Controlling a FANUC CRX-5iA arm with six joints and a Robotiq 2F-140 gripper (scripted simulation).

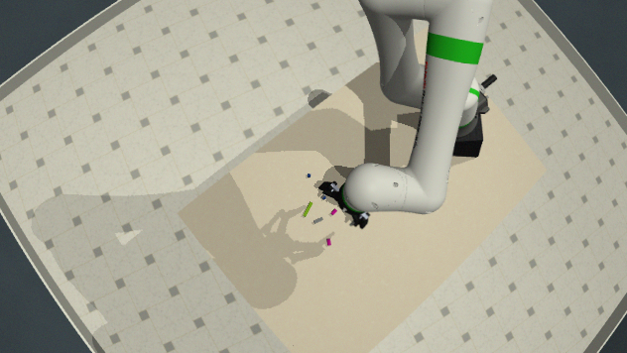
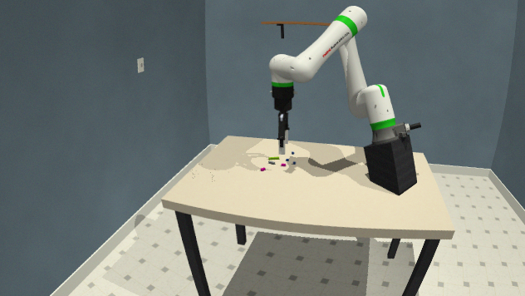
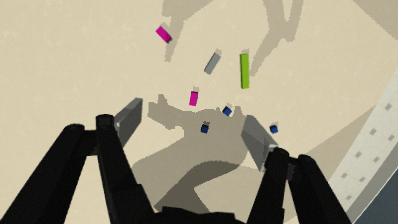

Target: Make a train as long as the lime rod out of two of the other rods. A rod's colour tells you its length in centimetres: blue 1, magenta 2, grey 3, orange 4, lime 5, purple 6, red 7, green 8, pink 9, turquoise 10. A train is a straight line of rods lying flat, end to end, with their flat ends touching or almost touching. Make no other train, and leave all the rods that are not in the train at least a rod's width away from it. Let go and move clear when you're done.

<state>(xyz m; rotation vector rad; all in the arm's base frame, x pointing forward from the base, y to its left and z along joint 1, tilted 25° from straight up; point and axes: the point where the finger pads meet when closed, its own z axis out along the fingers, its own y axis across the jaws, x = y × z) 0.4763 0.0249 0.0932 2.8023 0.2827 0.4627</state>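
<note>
Step in hand, by the look of it: lining up for the 1st pick. The train isn't made yet; grey + one magenta = lime's length, so that's the likely pair. The lime rod lies flat on the table as the ref. The grey rod is just beside it, at an angle. The near magenta rod sits a bit farther from lime, past grey; the far magenta rod is well apart from it. Three blue rods lie off lime's other end, approx.

Next move prob. calls for centring over the near magenta, squaring up to its sides, then going down — w/o clipping the blues. After that, set it end to end w/ grey, in line, a rod's width clear of lime.

The gripper is above the table on lime's blue-rod side, fingers mostly open, a bit short of full width. It has hold of nothing — no rod touched.
</note>
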